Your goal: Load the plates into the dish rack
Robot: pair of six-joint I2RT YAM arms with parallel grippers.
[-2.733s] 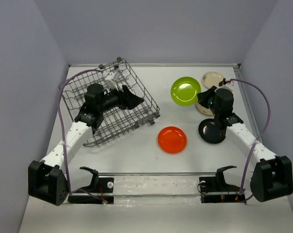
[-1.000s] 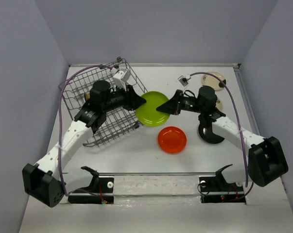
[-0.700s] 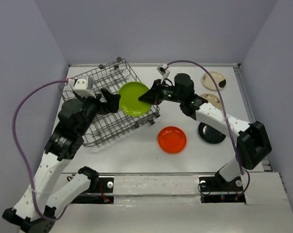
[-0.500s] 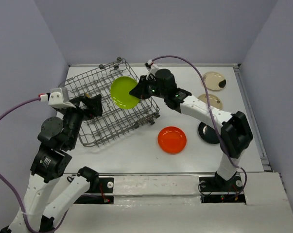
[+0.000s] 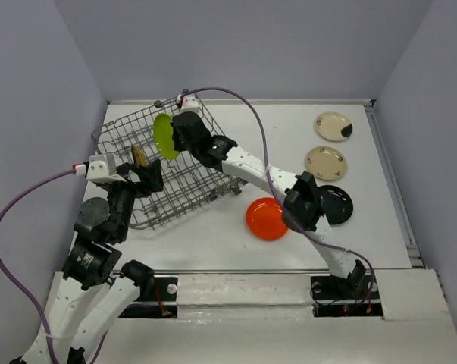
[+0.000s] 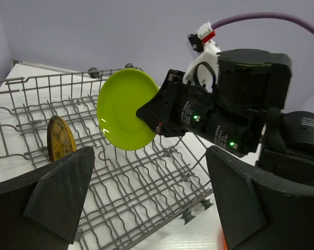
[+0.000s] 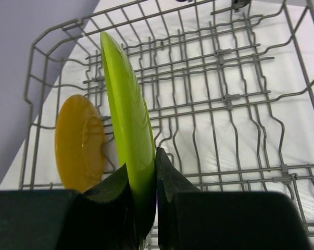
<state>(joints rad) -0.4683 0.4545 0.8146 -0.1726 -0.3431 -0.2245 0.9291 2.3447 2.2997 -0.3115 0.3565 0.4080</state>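
- Top view: the right end effector is clamped tight on the rim of the green plate. It holds the plate on edge over the far part of the rack. In my judgement the edge-on hold is meant to let the plate drop between the tines.
- Top view: the left end effector has its jaws spread fully and grips nothing. It hangs over the rack's near-left side. The gold plate stands upright just beyond its fingertips.
- Top view: four plates lie flat on the tabletop, well away from both end effectors and not yet loaded. They are the orange plate, the black plate and the two cream plates.
- Left wrist view: nothing sits between the wide-set fingers. Straight ahead, the green plate is upright above the rack wires, with the right end effector on its right edge. The gold plate is ahead and to the left, seated between tines.
- Right wrist view: both pads pinch the green plate's near rim, and the plate runs straight away from the end effector. The gold plate stands to its left, apart from it, in a neighbouring row.
- Right wrist view: I cannot tell whether the green plate's far edge touches the wires.
- Assessment: the plate appears poised for lowering into a slot beside the gold one. If it is not lined up with the gap, its rim could ride up on a tine.
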